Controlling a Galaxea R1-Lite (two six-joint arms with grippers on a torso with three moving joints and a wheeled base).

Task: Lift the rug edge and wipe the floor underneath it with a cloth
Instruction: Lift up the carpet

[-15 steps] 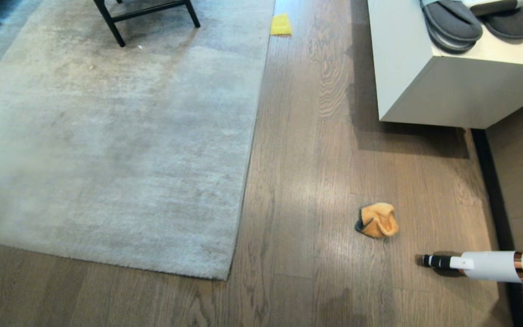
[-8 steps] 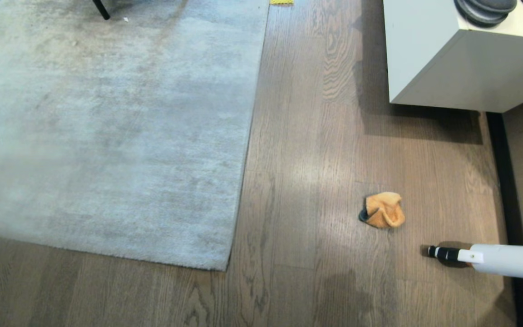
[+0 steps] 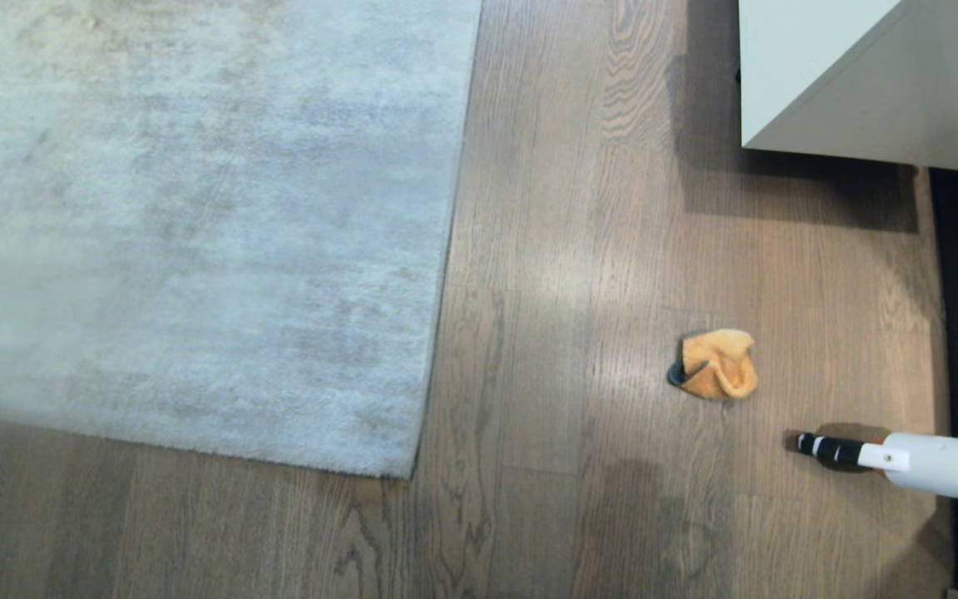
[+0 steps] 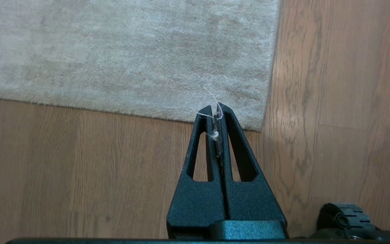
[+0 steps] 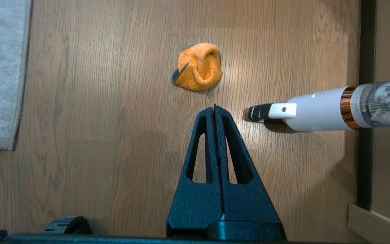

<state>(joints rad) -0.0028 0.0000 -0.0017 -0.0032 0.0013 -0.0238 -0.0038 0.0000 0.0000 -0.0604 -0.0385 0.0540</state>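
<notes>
On the floor (image 3: 562,249), the cloth (image 3: 716,364) lies crumpled, well apart from the rug edge (image 3: 412,449), which lies flat. Left gripper (image 4: 214,109) and right gripper (image 5: 214,107) hang above the planks, fingers pressed together, empty.

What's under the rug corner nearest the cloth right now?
Not visible. The rug corner lies flat on the wooden floor, so the planks beneath it are covered. Only bare planks show beside it, with the orange cloth lying apart from it.
</notes>
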